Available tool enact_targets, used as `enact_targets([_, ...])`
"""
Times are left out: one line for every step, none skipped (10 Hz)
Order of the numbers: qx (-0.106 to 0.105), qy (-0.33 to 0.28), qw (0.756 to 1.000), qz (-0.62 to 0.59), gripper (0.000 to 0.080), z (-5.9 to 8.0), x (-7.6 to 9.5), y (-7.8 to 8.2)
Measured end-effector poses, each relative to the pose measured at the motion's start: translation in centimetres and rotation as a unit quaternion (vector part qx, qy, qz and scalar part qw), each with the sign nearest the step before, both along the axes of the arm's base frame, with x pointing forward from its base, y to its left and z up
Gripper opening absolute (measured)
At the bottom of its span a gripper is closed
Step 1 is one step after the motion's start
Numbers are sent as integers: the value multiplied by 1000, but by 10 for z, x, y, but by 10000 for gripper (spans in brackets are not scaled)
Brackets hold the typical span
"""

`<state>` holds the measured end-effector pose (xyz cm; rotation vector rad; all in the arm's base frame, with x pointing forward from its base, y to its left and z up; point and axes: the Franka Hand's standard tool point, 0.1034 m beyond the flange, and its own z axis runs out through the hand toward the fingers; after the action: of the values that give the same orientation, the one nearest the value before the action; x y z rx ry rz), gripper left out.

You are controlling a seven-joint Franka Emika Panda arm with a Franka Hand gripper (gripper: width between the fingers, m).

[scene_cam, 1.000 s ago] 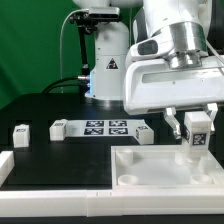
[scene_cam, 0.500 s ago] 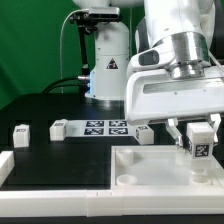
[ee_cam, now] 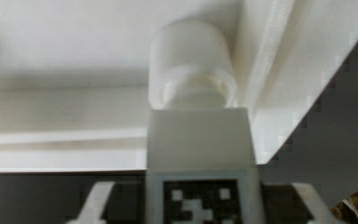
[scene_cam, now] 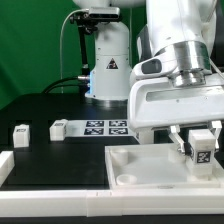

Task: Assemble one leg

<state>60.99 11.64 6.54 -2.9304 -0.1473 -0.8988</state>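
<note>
Within the last second the end effector [scene_cam: 203, 143] has come forward and lower. It is closed on the leg [scene_cam: 204, 152], which stays upright between the fingers. The leg now hangs over the white tray [scene_cam: 150, 160], at the exterior view's right. In the wrist view its round tip [ee_cam: 190, 65] lies at the mouth of the tray's corner socket. We cannot tell if they touch. We judge that seating it in a socket comes next.

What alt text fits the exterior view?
The arm's tool grips a small white tagged leg over the white tray, at the exterior view's right. Two more legs and the marker board lie on the black table, toward the exterior view's left.
</note>
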Motion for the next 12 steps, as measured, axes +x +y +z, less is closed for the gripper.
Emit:
enact_targets([-3, -8, 1000, 4, 288, 0, 1, -2])
enact_targets([-3, 1, 1000, 3, 288, 0, 2, -2])
enact_targets([-3, 9, 1000, 4, 288, -3, 0, -2])
enact_targets([-3, 9, 1000, 4, 467, -3, 0, -2])
enact_targets([-3, 10, 1000, 4, 589, -3, 0, -2])
enact_targets([-3, 10, 1000, 4, 630, -4, 0, -2])
enact_targets([-3, 10, 1000, 4, 630, -4, 0, -2])
enact_targets([-3, 10, 1000, 4, 645, -4, 0, -2])
enact_targets([-3, 11, 1000, 4, 645, -4, 0, -2])
enact_targets([-3, 11, 1000, 4, 649, -4, 0, -2])
enact_targets([-3, 11, 1000, 4, 649, -4, 0, -2])
enact_targets([-3, 11, 1000, 4, 649, -4, 0, -2])
